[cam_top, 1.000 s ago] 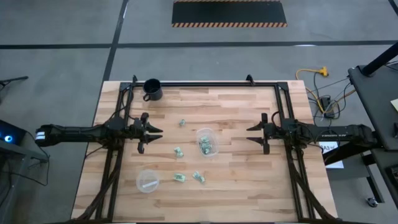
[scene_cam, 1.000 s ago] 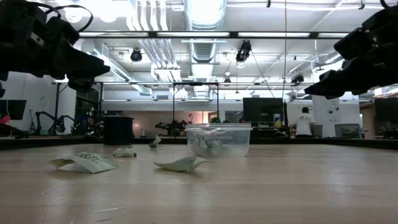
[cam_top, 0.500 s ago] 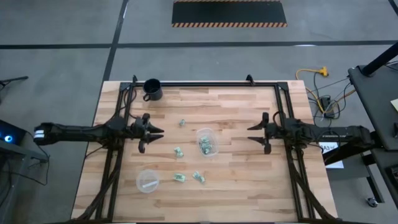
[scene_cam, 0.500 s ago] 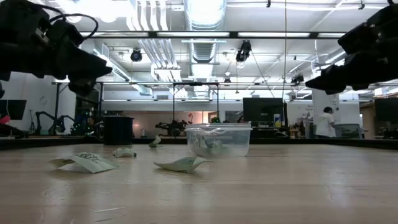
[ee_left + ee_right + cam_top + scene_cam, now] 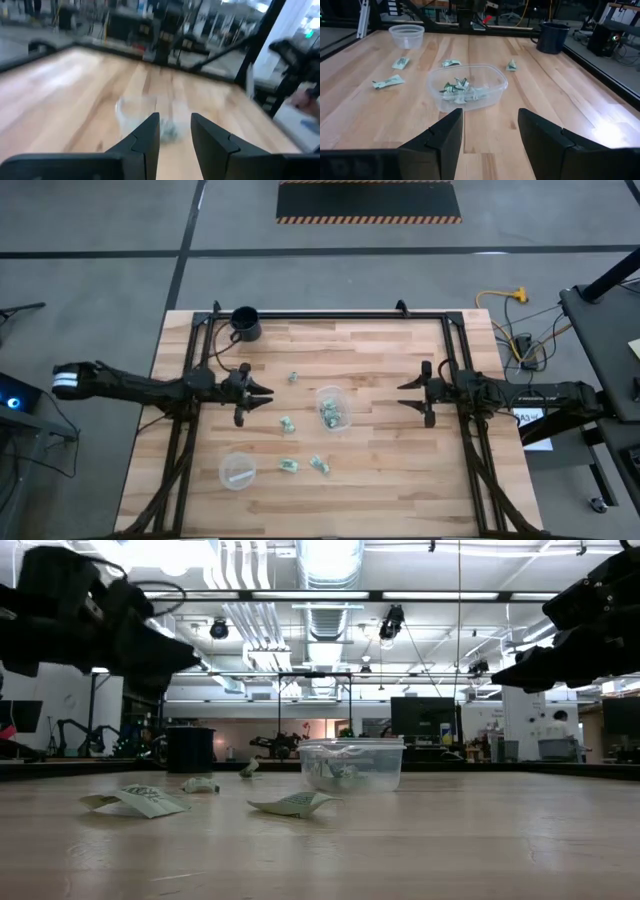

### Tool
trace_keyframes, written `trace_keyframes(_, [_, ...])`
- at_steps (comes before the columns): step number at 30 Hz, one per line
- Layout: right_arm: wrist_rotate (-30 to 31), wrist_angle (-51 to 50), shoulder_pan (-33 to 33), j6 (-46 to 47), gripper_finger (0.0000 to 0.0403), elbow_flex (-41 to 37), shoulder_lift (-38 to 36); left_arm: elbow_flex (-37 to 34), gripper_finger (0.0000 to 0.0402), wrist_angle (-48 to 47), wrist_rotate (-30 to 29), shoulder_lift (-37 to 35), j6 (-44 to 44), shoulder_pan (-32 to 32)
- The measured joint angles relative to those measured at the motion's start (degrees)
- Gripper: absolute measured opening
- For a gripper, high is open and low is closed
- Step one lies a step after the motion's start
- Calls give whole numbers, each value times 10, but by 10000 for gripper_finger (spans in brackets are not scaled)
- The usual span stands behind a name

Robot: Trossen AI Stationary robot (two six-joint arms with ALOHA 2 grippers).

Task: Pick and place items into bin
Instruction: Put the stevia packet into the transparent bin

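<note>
The clear cup (image 5: 332, 408) stands near the table's middle with several pale-green and white wrapped pieces inside; it also shows in the right wrist view (image 5: 467, 92) and low view (image 5: 352, 764). Loose pieces lie flat on the wood: one (image 5: 293, 377) beyond the cup, one (image 5: 287, 423) to its left, two (image 5: 289, 466) (image 5: 320, 465) nearer. My left gripper (image 5: 266, 398) hovers open, left of the cup, above the table (image 5: 175, 120). My right gripper (image 5: 402, 397) hovers open, right of the cup (image 5: 490, 114). Both point at the cup.
A black mug (image 5: 245, 324) stands at the far left corner. A flatter clear dish (image 5: 237, 471) sits near the left front. Black frame rails (image 5: 330, 316) run along the table's far edge and both sides. Bare wood lies between the cup and my right gripper.
My left gripper has moved toward the table's right, closer to the cup, staying open and above the table. The cup and the pieces have kept their places.
</note>
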Motion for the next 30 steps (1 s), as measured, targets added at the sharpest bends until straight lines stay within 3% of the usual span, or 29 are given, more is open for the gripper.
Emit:
trace_keyframes(13, [0, 0, 0, 5, 183, 0, -37, 91, 94, 56, 26, 173, 84, -17])
trace_keyframes(30, [0, 0, 0, 38, 183, 0, -32, 165, 94, 76, 28, 214, 104, -41])
